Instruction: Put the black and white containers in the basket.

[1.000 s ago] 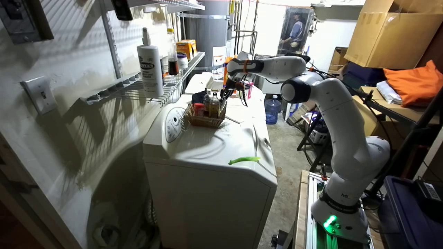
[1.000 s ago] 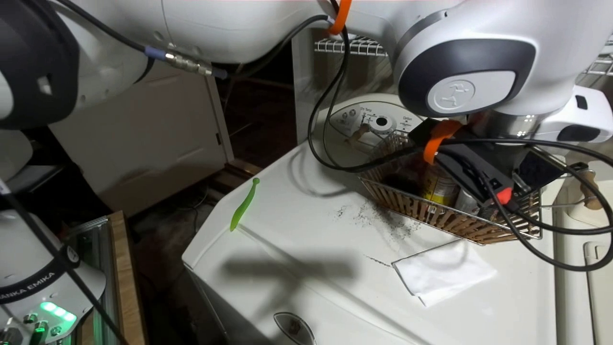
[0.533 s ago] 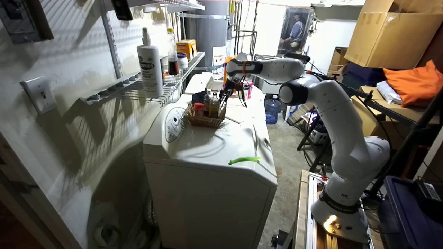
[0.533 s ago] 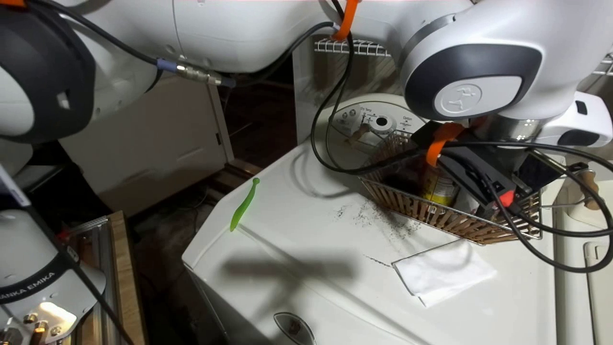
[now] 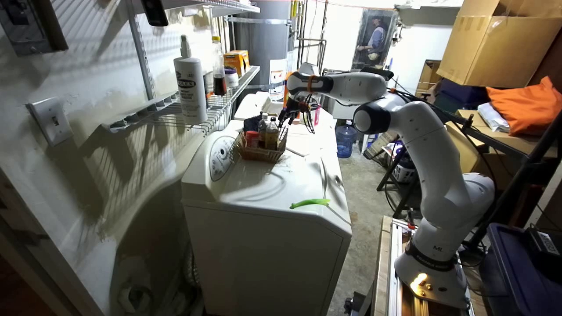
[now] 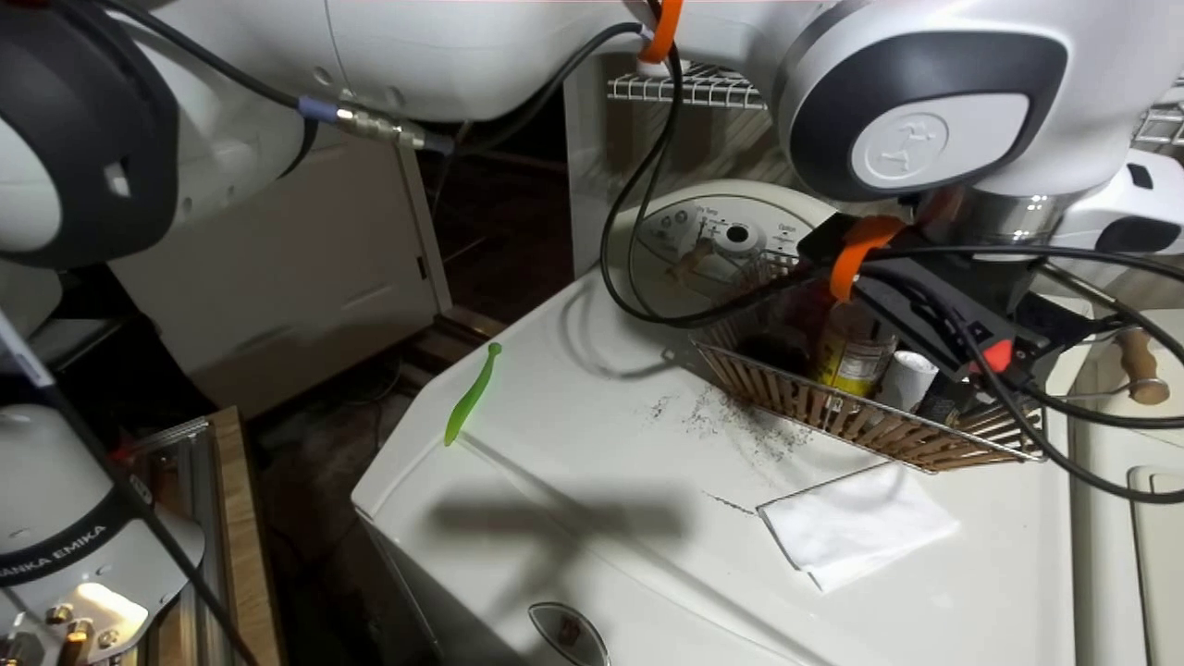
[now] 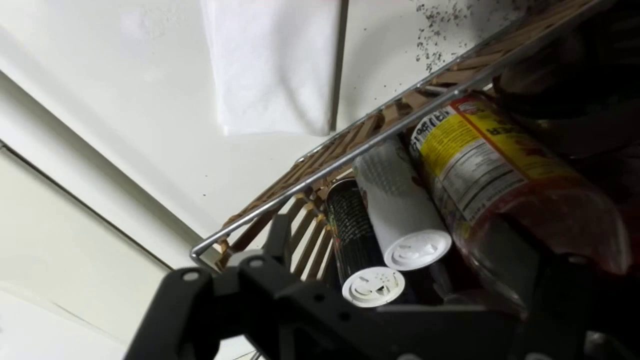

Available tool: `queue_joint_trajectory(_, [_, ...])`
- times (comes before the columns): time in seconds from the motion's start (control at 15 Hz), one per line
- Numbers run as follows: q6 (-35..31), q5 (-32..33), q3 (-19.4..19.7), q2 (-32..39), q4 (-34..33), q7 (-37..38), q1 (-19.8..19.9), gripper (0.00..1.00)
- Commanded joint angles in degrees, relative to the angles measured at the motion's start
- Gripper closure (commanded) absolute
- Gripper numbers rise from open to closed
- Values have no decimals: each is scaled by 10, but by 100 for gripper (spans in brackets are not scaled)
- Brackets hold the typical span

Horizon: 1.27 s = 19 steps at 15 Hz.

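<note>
Gripper (image 7: pixel 391 225) higher, more of the white container (image 6: pixel 909 377) in the basket (image 6: pixel 805 404) visible, base light (image 5: pixel 418 281) amber, formerly green

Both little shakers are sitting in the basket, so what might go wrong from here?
The open end effector might knock the yellow-labelled bottle, which it partly hides in the wrist view; I cannot tell whether they touch.
It might tip the black shaker or white shaker, which appear within its opening there.
The black cables cross in front of the basket in an exterior view, so they could snag it.
</note>
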<state>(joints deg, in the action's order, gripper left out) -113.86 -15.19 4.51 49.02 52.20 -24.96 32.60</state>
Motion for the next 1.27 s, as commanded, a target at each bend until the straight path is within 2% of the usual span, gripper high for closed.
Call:
queue_joint_trajectory(0.0, [6, 50, 46, -30, 12, 62, -26, 0])
queue_joint_trajectory(0.13, [45, 74, 56, -66, 38, 48, -34, 0])
queue_joint_trajectory(0.33, [90, 94, 51, -133, 91, 2, -55, 0])
queue_joint_trajectory(0.53, [139, 121, 55, -201, 144, 36, -95, 0])
queue_joint_trajectory(0.67, [143, 124, 49, -253, 193, 41, -119, 0])
queue_joint_trajectory(0.87, [90, 146, 48, -318, 269, 42, -154, 0])
queue_joint_trajectory(0.93, [126, 121, 47, -253, 179, 37, -135, 0])
queue_joint_trajectory(1.2, [124, 122, 47, -264, 191, 38, -139, 0])
